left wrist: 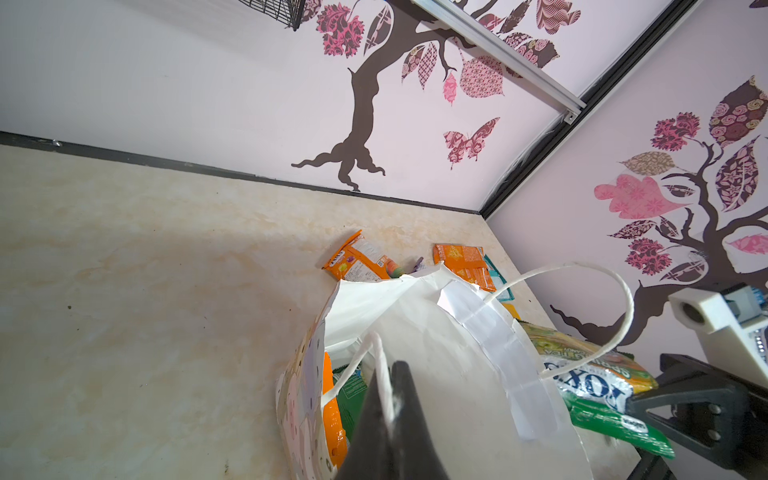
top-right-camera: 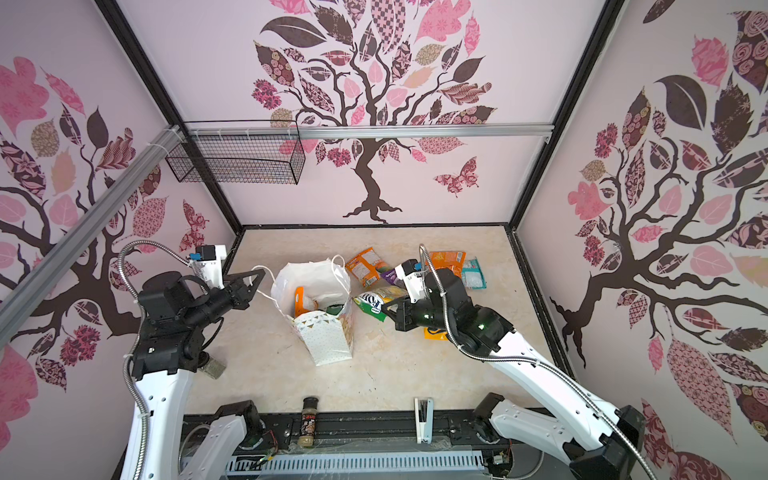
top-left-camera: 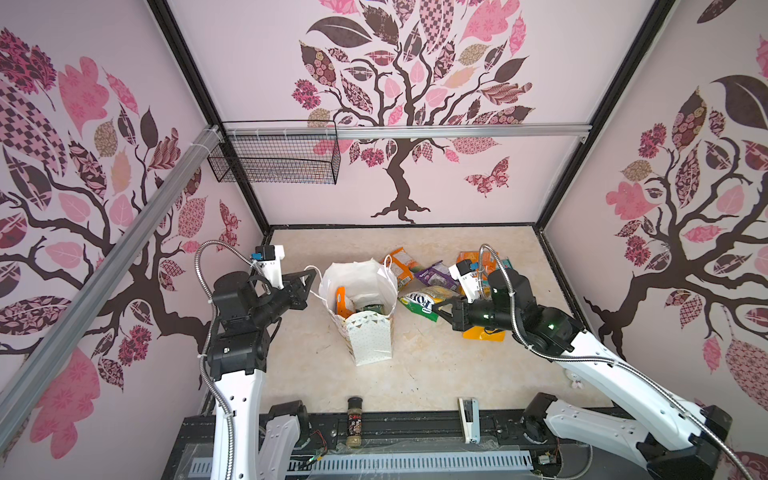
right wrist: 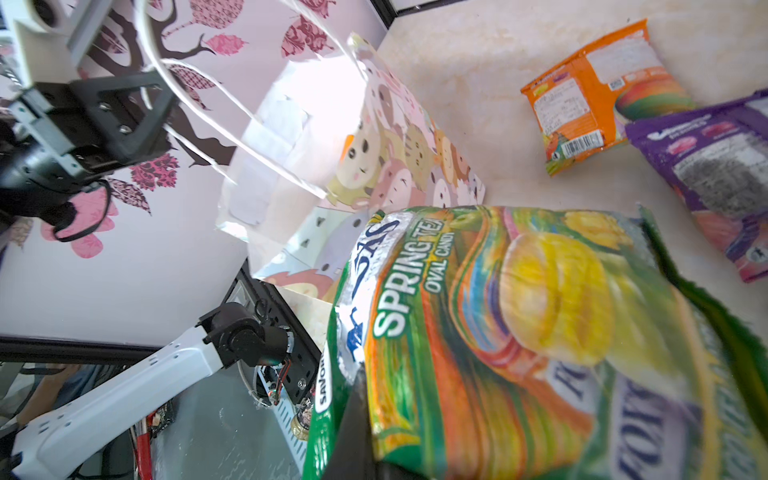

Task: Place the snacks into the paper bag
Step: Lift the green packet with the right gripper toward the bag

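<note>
The white paper bag point(top-left-camera: 370, 336) point(top-right-camera: 328, 340) stands open mid-table, with an orange packet point(top-left-camera: 340, 301) and a green one point(top-left-camera: 372, 308) inside. My left gripper point(top-left-camera: 309, 276) point(top-right-camera: 259, 275) point(left wrist: 390, 388) is shut on the bag's cord handle point(left wrist: 379, 353) and holds it out to the left. Just right of the bag's mouth, my right gripper point(top-left-camera: 440, 309) point(top-right-camera: 386, 309) point(right wrist: 365, 390) is shut on a green FOX'S packet point(top-left-camera: 419, 301) point(right wrist: 519, 332), held off the table. Orange point(top-left-camera: 402, 259), purple point(top-left-camera: 436, 276), orange point(top-left-camera: 473, 259) and teal point(top-left-camera: 505, 264) snacks lie behind it.
An orange-yellow packet point(top-left-camera: 484, 333) lies under my right wrist. A spice jar point(top-left-camera: 354, 419) and a white stapler point(top-left-camera: 469, 419) sit at the table's front edge. A wire basket point(top-left-camera: 274, 158) hangs on the back wall, upper left.
</note>
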